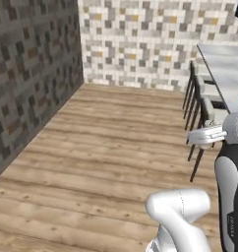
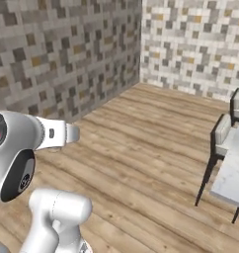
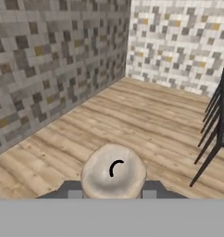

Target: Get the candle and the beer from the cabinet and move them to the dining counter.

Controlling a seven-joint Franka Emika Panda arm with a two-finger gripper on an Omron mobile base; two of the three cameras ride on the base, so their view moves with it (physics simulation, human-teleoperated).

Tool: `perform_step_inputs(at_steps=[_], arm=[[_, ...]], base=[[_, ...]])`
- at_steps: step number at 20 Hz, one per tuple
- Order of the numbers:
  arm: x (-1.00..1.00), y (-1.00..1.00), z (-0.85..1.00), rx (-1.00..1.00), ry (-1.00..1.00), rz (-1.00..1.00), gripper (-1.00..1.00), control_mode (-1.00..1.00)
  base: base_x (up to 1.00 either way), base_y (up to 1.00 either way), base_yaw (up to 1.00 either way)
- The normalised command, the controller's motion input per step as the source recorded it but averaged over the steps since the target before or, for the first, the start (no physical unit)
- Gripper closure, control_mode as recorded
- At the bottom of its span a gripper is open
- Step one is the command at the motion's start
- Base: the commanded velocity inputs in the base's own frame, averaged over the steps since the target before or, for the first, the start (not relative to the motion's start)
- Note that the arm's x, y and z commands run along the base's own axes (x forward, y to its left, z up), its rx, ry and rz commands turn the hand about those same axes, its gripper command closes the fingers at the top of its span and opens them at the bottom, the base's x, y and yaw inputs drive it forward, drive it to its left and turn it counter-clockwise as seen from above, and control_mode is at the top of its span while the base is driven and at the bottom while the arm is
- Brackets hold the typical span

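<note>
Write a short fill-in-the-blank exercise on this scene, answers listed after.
1. The gripper is shut on the ____.
2. The floor is made of ____ planks.
3. The stools stand along the dining ____.
4. In the hand view, the candle shows a curved black ____ on top.

Answers: candle; wooden; counter; wick

Finger tips mostly hidden behind the candle point(image 3: 114, 172), itself cut off below by the grey band; dining counter point(image 1: 229, 74) cropped by the right edge, its stools point(image 1: 205, 113) partly covered by the arm.
</note>
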Motion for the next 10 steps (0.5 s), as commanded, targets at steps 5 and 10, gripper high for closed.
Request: perform_step_inputs(at_steps=[5, 10], arm=[[0.0, 0.0, 0.0, 0.0, 0.0, 0.0, 1.0, 1.0], [0.0, 0.0, 0.0, 0.0, 0.0, 0.0, 1.0, 1.0]], base=[[0.53, 0.45, -0.37], [0.53, 0.45, -0.4]])
